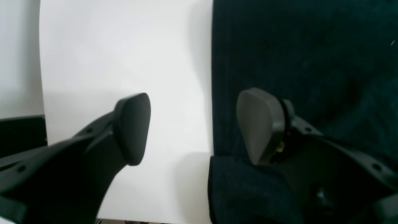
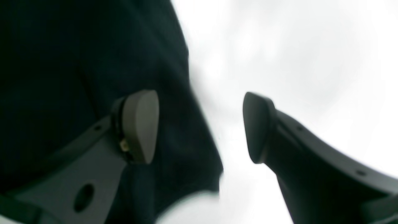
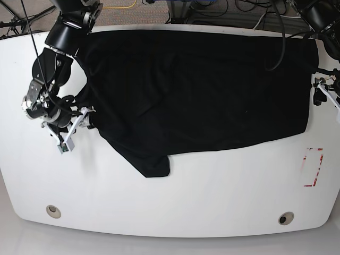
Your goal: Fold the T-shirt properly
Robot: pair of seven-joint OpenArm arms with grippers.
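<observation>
Base view: T-shirt [image 3: 196,90] lies spread lengthwise across the table [image 3: 159,207]; left hand [image 1: 192,127] and right hand [image 2: 200,127] gape wide.

Two black robot arms flank a white table [image 3: 170,207]. The right arm [image 3: 56,50], at the table's left edge in the base view, has thick glossy black cylindrical segments, a silver-grey wrist joint, thin black cables, and a white bracket with a small camera module. The left arm [image 3: 324,13], at the table's right edge, is black with looping black cables and a white bracket. Up close, the left gripper [image 1: 192,127] and right gripper [image 2: 200,126] show matte black fingers with small screw holes and rounded dark grey pads.
</observation>
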